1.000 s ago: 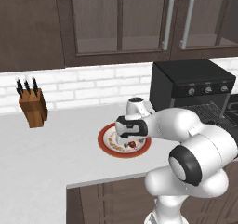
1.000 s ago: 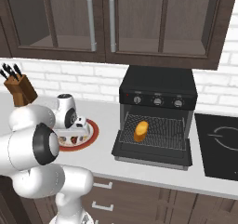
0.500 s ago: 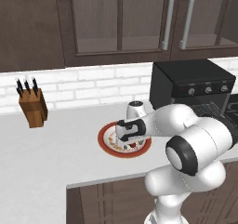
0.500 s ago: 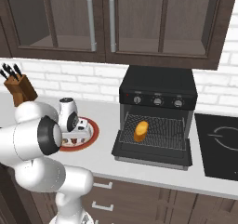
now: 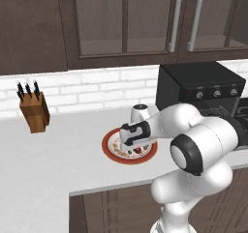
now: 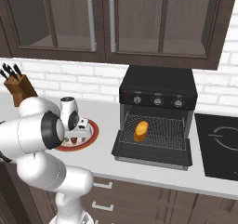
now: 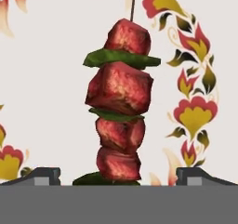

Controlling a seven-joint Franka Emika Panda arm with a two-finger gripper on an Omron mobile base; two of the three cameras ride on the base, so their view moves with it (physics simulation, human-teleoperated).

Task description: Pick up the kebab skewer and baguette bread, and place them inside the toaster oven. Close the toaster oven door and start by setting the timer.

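Kebab skewer (image 7: 120,121): red meat chunks with green slices on a thin stick, lying flat on the plate (image 5: 110,150), a red-rimmed dish with a flower pattern on the counter (image 5: 58,154).

Gripper (image 7: 119,175): poised low over the plate, jaws spread wide and empty, one fingertip on each side of the skewer's lower chunks.

Baguette bread (image 6: 141,130): on the wire rack inside the toaster oven (image 6: 158,86).

Toaster oven door (image 6: 151,153): dropped open.

Knife block (image 5: 34,110): well apart, by the brick wall.

Risks, judged: the chunks are rounded and the stick thin, so jaws closing off-centre could roll the skewer or pinch only one chunk; pressing too low could strike the plate and shove it along the counter.
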